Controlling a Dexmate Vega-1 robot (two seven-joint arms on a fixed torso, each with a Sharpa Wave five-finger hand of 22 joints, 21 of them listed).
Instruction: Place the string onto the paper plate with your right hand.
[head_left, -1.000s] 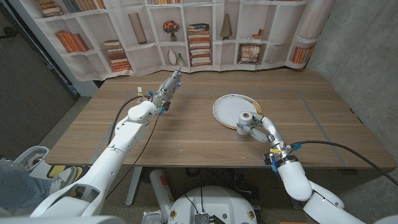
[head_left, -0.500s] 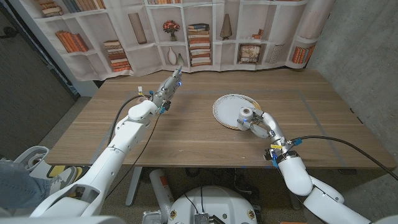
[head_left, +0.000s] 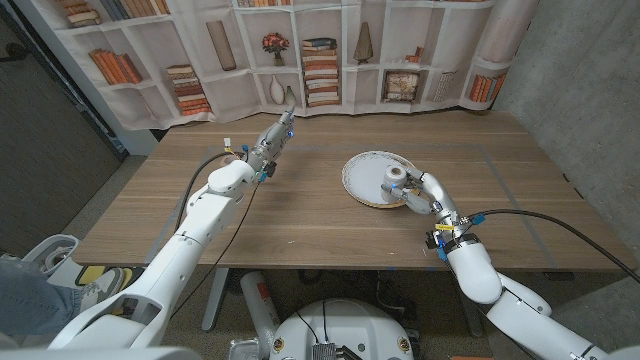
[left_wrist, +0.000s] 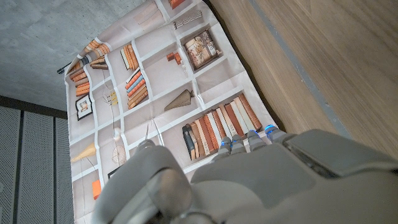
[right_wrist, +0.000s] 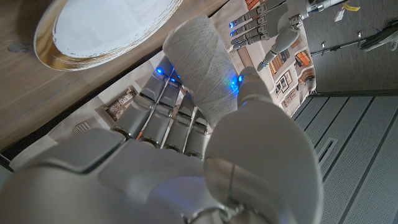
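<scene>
Matt wound string (right_wrist: 202, 68), paper plate (head_left: 365, 178), grained wooden table (head_left: 300, 210).

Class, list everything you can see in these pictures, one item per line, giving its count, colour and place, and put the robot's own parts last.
Table: one, brown wood, under both arms.
Paper plate: one, white with a tan rim, on the table's right half.
Spool of string: one, whitish, held over the plate's near right edge.
Bookshelf backdrop: one, printed curtain, behind the table.
Left hand: one, grey, raised over the table's far left part, fingers straight, holding nothing.
Right hand: one, grey, at the plate's near right edge, gripping the spool.
</scene>
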